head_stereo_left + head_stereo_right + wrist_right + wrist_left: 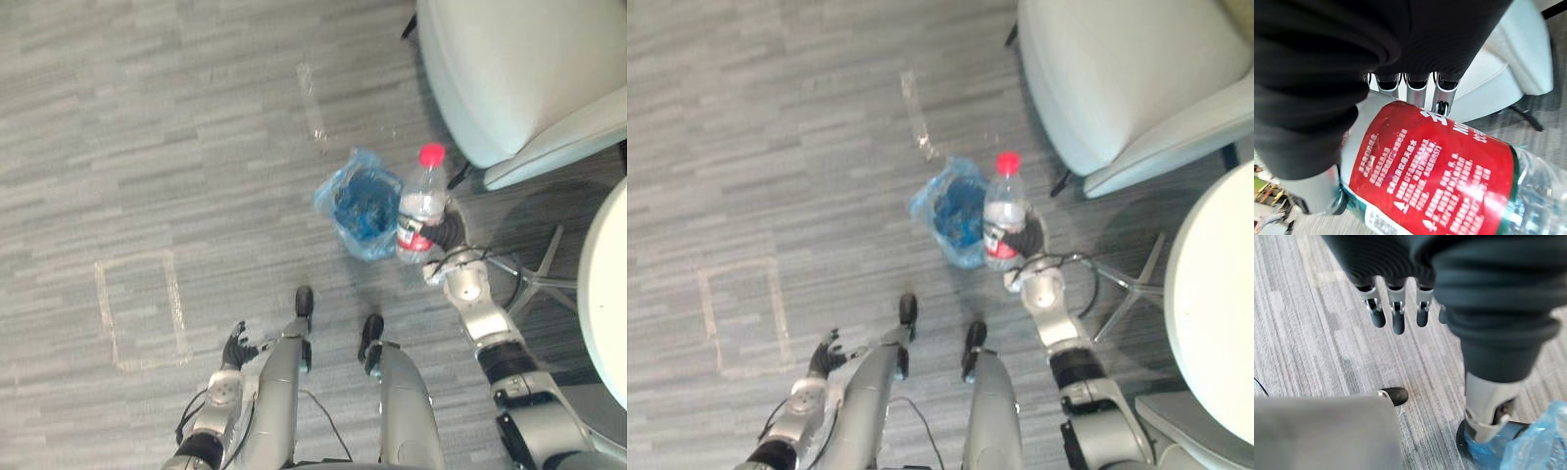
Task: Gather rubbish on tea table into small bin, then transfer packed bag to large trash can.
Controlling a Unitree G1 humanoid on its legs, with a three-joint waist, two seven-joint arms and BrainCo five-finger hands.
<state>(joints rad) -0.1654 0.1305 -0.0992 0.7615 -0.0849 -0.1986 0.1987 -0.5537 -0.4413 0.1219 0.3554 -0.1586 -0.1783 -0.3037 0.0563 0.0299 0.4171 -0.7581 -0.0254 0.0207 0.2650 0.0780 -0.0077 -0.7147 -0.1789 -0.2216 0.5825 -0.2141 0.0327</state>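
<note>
A clear plastic bottle [423, 201] with a red cap and red label stands upright in my right hand [449, 235], whose fingers curl round its lower part; the label [1435, 171] lies against the palm. Just left of the bottle on the floor sits the small bin lined with a blue plastic bag [361, 211], its mouth open upward. The bottle is beside the bin's right rim, not over it. My left hand [235, 345] hangs low at the lower left, fingers [1396, 316] straight and holding nothing.
A pale grey armchair [519, 78] stands at the upper right, its legs [544, 279] short and dark. The white round tea table's edge [598, 294] shows at the far right. Tape marks [142, 308] outline a square on the grey carpet at left.
</note>
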